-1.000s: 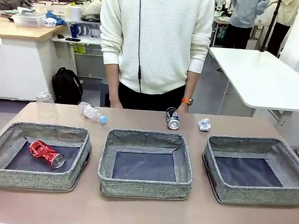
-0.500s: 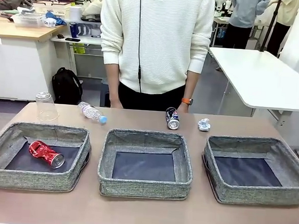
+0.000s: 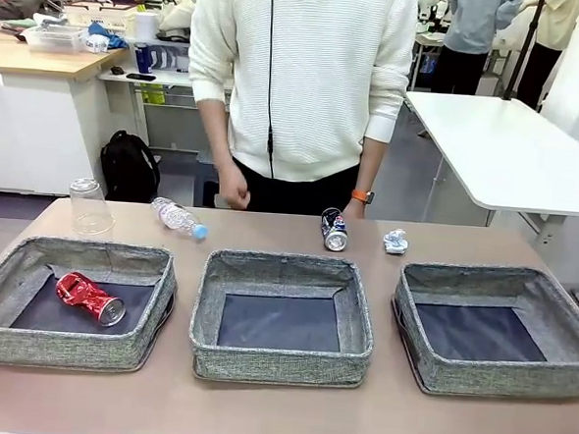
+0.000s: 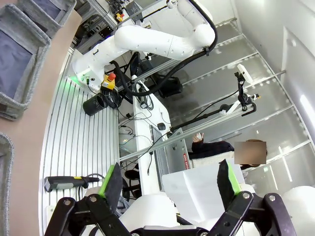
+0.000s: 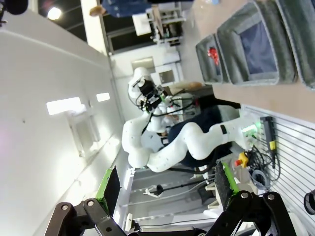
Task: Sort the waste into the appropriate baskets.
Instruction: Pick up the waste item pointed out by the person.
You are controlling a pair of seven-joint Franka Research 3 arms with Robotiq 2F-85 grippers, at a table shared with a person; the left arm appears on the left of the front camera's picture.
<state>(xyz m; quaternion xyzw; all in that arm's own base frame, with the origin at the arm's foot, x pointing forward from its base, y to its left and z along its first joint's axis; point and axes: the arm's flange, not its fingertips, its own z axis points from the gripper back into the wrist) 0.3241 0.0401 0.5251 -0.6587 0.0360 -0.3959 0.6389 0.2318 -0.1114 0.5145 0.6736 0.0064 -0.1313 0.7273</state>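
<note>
The left basket (image 3: 65,351) holds the crushed red can (image 3: 90,297). The middle basket (image 3: 279,364) and right basket (image 3: 496,379) show bare dark bottoms. Along the bench's (image 3: 277,413) far edge sit the clear cup (image 3: 90,207), bottle (image 3: 178,217), dark blue-silver can (image 3: 334,230) and paper ball (image 3: 395,241). A person's hand (image 3: 234,189) hangs above that edge. The left gripper (image 4: 168,163) and right gripper (image 5: 166,168) are both released, with their jaws spread.
</note>
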